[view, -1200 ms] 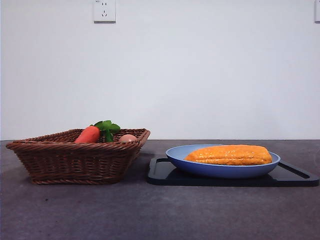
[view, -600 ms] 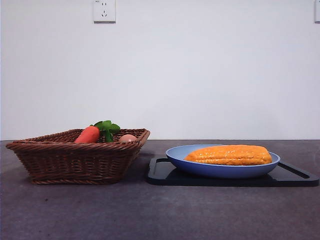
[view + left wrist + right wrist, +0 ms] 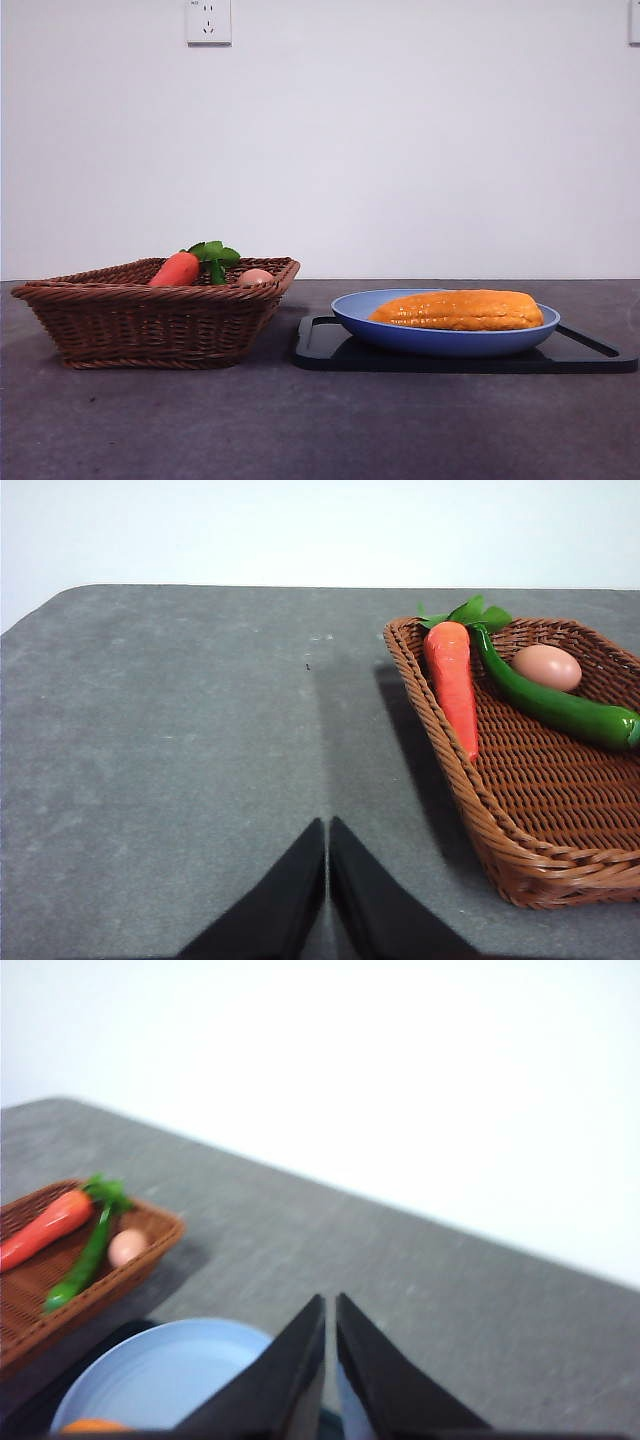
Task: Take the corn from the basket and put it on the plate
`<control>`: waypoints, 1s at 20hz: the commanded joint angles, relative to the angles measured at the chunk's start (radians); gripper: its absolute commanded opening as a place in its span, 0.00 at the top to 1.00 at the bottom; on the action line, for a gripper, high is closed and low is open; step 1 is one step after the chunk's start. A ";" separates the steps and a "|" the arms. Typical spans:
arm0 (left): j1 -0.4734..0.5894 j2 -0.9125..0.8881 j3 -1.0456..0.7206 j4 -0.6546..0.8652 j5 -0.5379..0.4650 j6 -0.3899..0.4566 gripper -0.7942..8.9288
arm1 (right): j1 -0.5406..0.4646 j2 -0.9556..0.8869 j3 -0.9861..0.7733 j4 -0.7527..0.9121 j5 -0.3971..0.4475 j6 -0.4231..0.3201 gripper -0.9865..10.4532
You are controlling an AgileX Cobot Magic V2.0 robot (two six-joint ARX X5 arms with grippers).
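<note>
open gap between basket (image 3: 150, 320), plate (image 3: 445, 340)

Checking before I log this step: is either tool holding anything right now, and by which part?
Nothing is held. The left tool and right tool are both shut and empty. The corn lies free on the plate.

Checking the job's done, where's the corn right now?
Front view: the corn lies lengthwise on the blue plate, which sits on the black tray right of the wicker basket.
</note>
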 commanded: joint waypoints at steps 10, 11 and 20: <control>0.003 -0.002 -0.028 0.008 -0.003 -0.005 0.91 | -0.006 -0.319 -0.442 0.292 0.261 0.109 0.91; 0.003 -0.002 -0.028 0.008 -0.003 -0.005 0.91 | -0.001 -0.339 -0.465 0.295 0.287 0.117 0.91; 0.003 -0.002 -0.028 0.008 -0.003 -0.005 0.91 | 0.048 -0.444 -0.584 0.292 0.364 0.129 0.91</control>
